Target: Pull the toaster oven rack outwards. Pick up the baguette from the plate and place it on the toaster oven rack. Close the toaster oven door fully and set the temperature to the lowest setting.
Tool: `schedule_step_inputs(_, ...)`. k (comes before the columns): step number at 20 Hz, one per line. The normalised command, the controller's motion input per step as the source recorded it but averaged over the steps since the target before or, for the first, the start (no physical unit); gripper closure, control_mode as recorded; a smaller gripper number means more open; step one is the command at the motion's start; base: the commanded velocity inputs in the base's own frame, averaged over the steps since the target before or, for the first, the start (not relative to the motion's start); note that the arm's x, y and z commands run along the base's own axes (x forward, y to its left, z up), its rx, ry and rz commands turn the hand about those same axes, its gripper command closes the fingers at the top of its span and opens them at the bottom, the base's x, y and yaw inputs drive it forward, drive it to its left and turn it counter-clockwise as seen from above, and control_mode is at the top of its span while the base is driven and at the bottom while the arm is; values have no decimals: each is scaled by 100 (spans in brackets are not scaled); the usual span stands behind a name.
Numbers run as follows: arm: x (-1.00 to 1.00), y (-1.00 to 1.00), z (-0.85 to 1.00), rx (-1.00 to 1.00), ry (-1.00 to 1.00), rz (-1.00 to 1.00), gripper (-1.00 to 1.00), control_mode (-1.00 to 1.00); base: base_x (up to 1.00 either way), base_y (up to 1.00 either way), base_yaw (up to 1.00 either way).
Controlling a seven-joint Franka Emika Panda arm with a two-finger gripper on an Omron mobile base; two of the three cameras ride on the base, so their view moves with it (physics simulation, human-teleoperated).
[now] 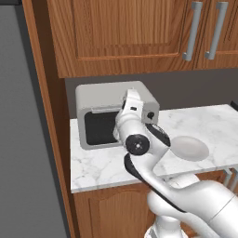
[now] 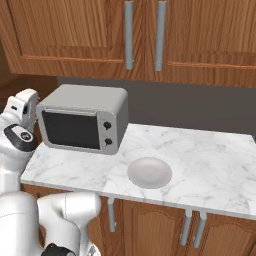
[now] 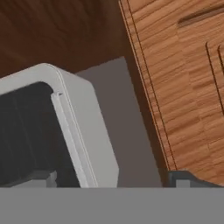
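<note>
Arm raised in front of toaster oven, door shut.

Arm bends up from the base, wrist lifted before the toaster oven at its left front; gripper looks past the oven's top corner toward the wooden cabinets, fingers wide apart, holding nothing. Toaster oven door closed, handle along its top edge. Plate bare on the marble counter, right of the oven. Baguette and rack: cannot tell.
</note>
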Motion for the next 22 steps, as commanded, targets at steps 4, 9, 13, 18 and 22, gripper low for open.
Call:
schedule_step_inputs(4,-57,-57,44,80,29,-5,-100,-100,0,0,0)
schedule_step_inputs(9,-53,-39,15,88,24,-8,-100,-100,0,0,0)
schedule_step_inputs(13,-44,-39,0,93,23,-10,-100,-100,0,0,0)
schedule_step_inputs(18,-32,-31,0,94,25,-13,-100,-100,0,0,0)
schedule_step_inputs(22,-32,-9,0,90,25,-19,-100,-100,0,0,0)
